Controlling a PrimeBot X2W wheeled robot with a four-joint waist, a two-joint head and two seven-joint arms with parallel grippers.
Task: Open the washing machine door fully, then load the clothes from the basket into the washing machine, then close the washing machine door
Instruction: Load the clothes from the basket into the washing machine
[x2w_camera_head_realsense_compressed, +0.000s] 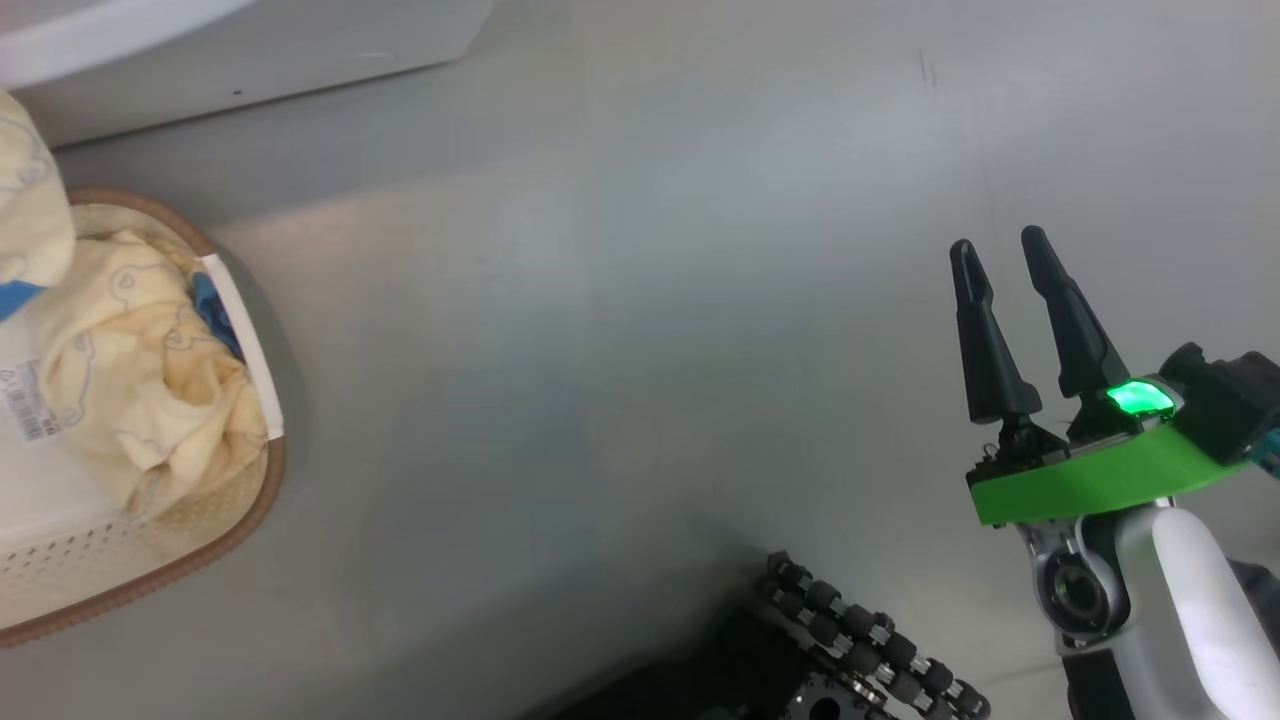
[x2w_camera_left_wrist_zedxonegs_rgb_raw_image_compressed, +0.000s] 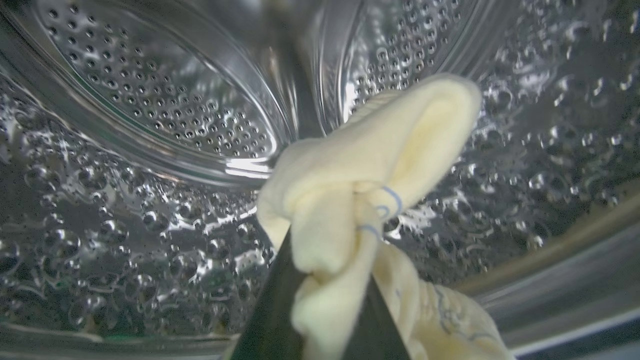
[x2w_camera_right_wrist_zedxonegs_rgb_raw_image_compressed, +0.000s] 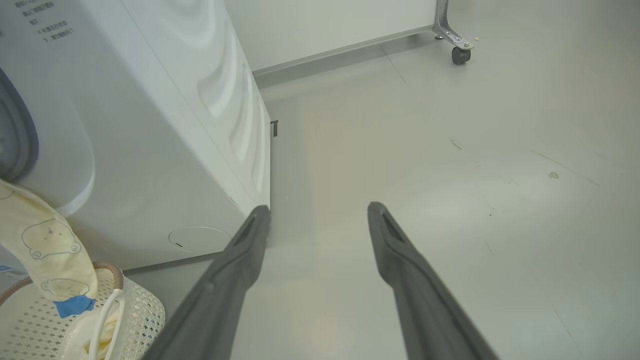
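Observation:
Inside the washing machine's perforated steel drum (x2w_camera_left_wrist_zedxonegs_rgb_raw_image_compressed: 150, 100), my left gripper (x2w_camera_left_wrist_zedxonegs_rgb_raw_image_compressed: 327, 255) is shut on a cream-yellow garment (x2w_camera_left_wrist_zedxonegs_rgb_raw_image_compressed: 380, 150) that bunches over its fingers. The same cloth trails out of the white washing machine (x2w_camera_right_wrist_zedxonegs_rgb_raw_image_compressed: 150, 150) and hangs down (x2w_camera_right_wrist_zedxonegs_rgb_raw_image_compressed: 45, 245) over the basket (x2w_camera_right_wrist_zedxonegs_rgb_raw_image_compressed: 145, 305). In the head view the basket (x2w_camera_head_realsense_compressed: 200, 560) stands at the left with more clothes (x2w_camera_head_realsense_compressed: 140, 370) in it, below the machine's base (x2w_camera_head_realsense_compressed: 250, 60). My right gripper (x2w_camera_head_realsense_compressed: 997, 240) hovers open and empty over the floor at the right, its fingers apart (x2w_camera_right_wrist_zedxonegs_rgb_raw_image_compressed: 318, 208). The washing machine door is out of view.
Bare grey floor spreads between the basket and my right arm. My base's roller wheel (x2w_camera_head_realsense_compressed: 870, 640) sits at the bottom centre. A metal leg on a caster (x2w_camera_right_wrist_zedxonegs_rgb_raw_image_compressed: 460, 54) stands by the far wall panel, beyond the machine's side.

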